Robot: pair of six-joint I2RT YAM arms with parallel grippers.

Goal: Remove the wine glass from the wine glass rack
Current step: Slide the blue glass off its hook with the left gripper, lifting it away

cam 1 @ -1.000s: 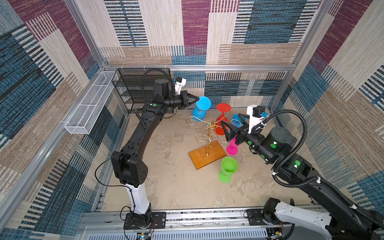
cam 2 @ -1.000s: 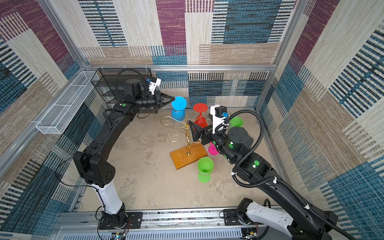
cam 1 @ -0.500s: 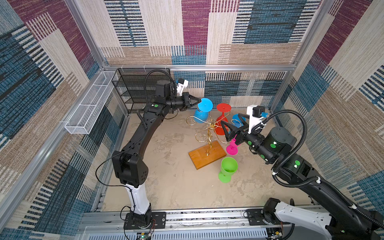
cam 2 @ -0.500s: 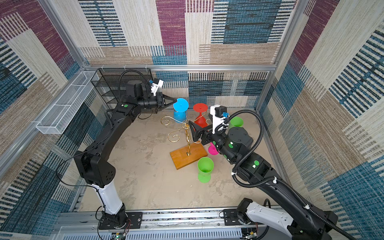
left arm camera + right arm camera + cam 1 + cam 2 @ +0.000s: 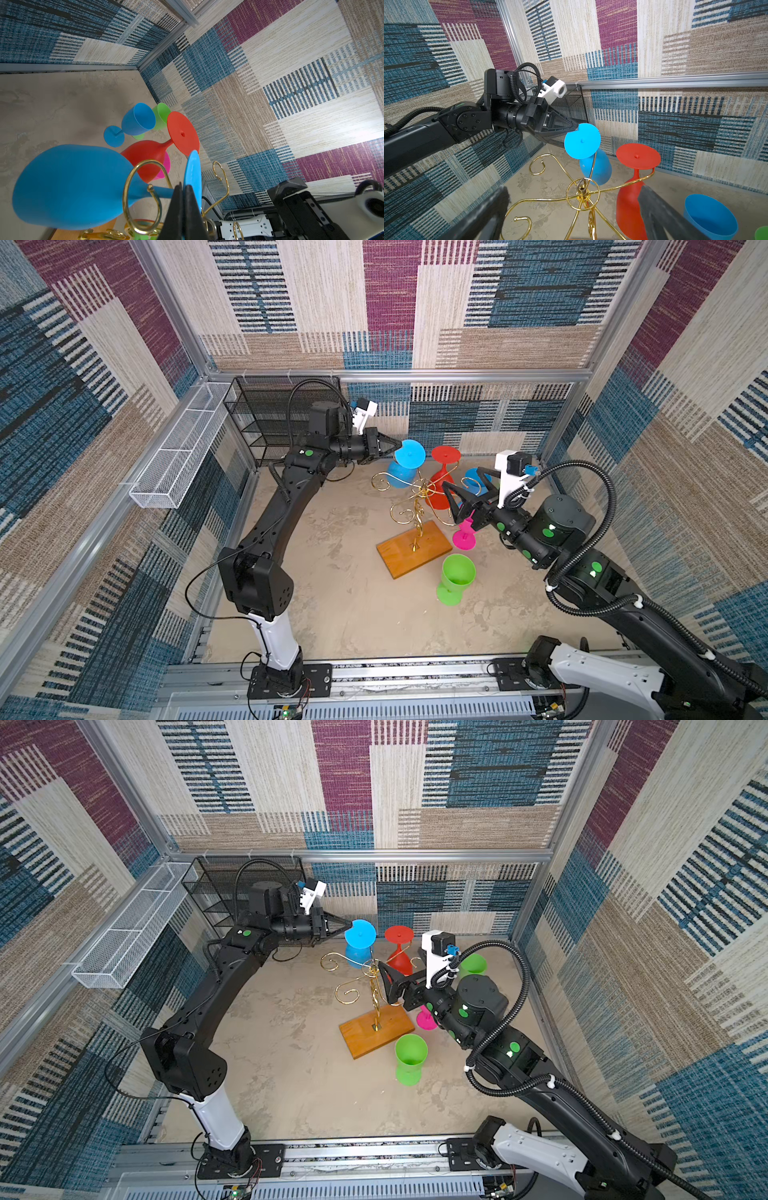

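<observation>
The wine glass rack [image 5: 419, 506], gold wire on an orange-brown wooden base [image 5: 376, 1029], stands mid-table. A blue wine glass [image 5: 402, 472] hangs upside down from one arm, tilted. My left gripper [image 5: 397, 445] is shut on the rim of its round foot [image 5: 582, 141]; in the left wrist view the foot [image 5: 193, 176] meets the shut fingertips [image 5: 188, 199]. A red wine glass [image 5: 441, 489] hangs upside down beside it. My right gripper [image 5: 574, 188] stands open to the right of the rack's central ring, holding nothing.
On the table stand a green glass [image 5: 455, 576], a pink glass [image 5: 464, 537], a blue glass [image 5: 710, 216] and another green glass [image 5: 473, 964] near the back right. A black mesh shelf unit [image 5: 270, 423] and a white wire basket [image 5: 178, 460] line the left side.
My left gripper has shifted slightly to the right and down with the blue glass's foot in it. The right arm has not moved.
</observation>
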